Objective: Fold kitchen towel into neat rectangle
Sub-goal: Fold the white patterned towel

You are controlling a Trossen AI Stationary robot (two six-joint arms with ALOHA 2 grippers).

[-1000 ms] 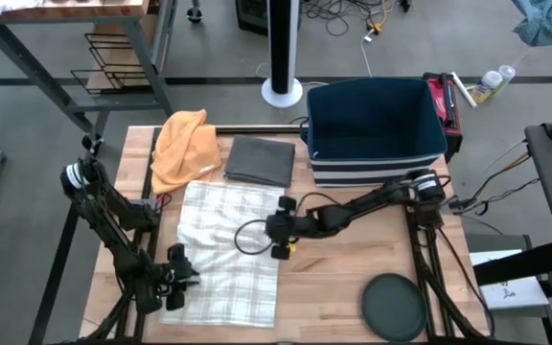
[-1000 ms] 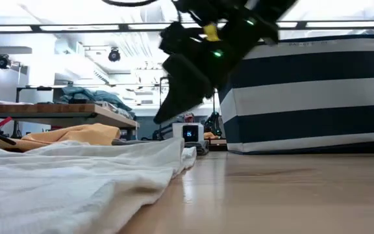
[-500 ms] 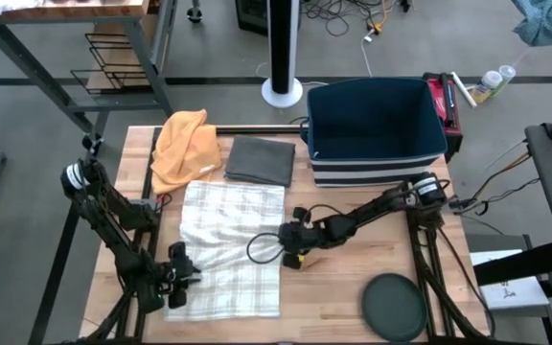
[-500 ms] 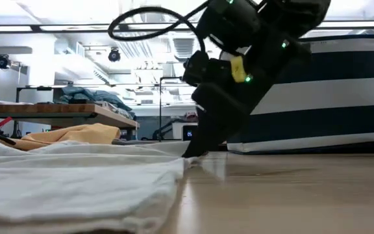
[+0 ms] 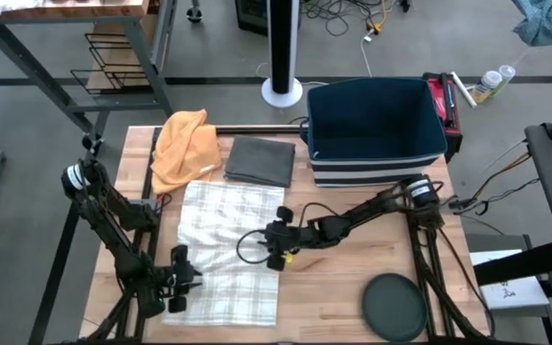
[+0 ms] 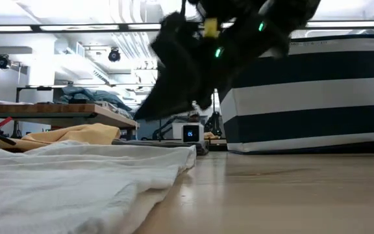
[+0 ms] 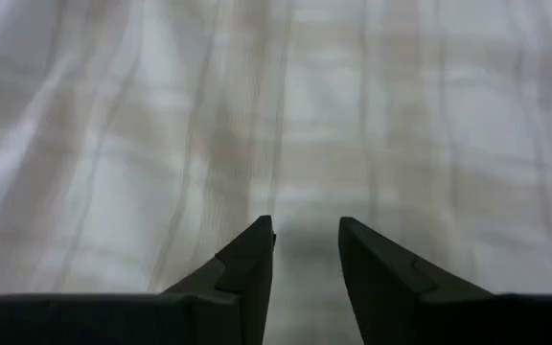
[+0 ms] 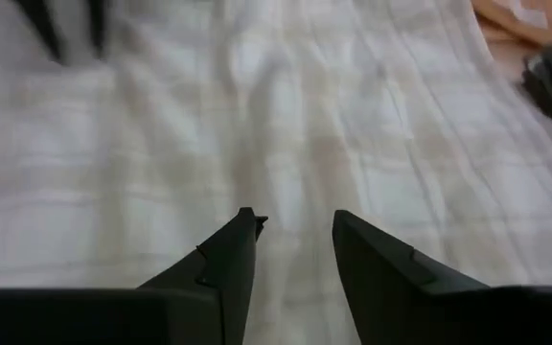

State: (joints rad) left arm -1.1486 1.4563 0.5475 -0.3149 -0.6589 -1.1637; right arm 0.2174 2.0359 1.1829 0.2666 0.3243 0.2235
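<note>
Right end effector (image 5: pixel 278 247) open over towel (image 5: pixel 226 244) right edge.

Towel (image 5: pixel 226 249) on table (image 5: pixel 353 278), between both hands, before bin (image 5: pixel 374 129).

Counting up on the tabletop (image 5: pixel 353 268) now: three cloths — one checked white kitchen towel (image 5: pixel 228 244), one orange cloth (image 5: pixel 184 144), one folded grey cloth (image 5: pixel 260 160). One striped navy bin (image 5: pixel 377 129). One dark round disc (image 5: pixel 394 307). Two arms, two end effectors: left (image 5: pixel 175 284), right (image 5: pixel 277 241).
</note>
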